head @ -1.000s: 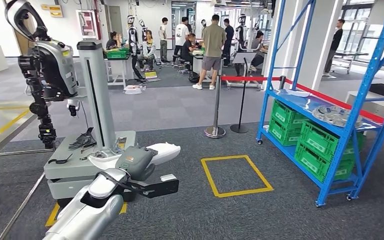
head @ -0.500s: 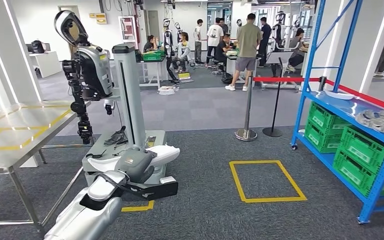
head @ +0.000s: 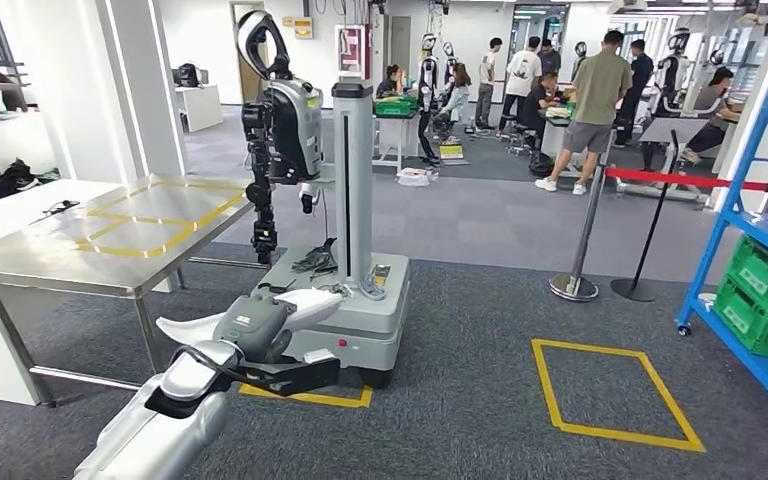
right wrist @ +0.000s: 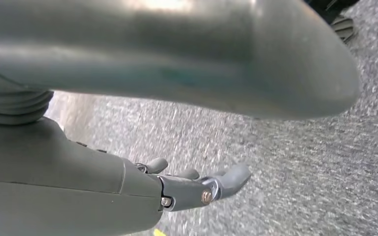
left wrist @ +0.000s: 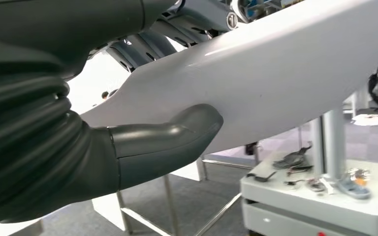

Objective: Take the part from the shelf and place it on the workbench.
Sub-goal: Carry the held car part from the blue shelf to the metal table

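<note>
A long, curved white part (head: 322, 304) lies across my left hand (head: 253, 331), which grips it low in the head view. In the left wrist view the thumb (left wrist: 167, 141) presses against the part's smooth white surface (left wrist: 285, 83) and dark fingers wrap it from the other side. The steel workbench (head: 110, 250), marked with yellow tape, stands ahead to the left. The blue shelf (head: 760, 225) sits at the far right edge. My right hand (right wrist: 192, 184) hangs over grey carpet, fingers apart and holding nothing.
Another robot on a grey column base (head: 355, 210) stands straight ahead, beside the workbench. Stanchions with a red rope (head: 588, 225) stand right of centre. A yellow floor square (head: 615, 400) marks the carpet. Green crates (head: 765, 290) fill the shelf. Several people (head: 595, 100) stand at the back.
The camera has swung left: the shelf slid to the right edge and the workbench came into view. My left hand still holds the white part the same way.
</note>
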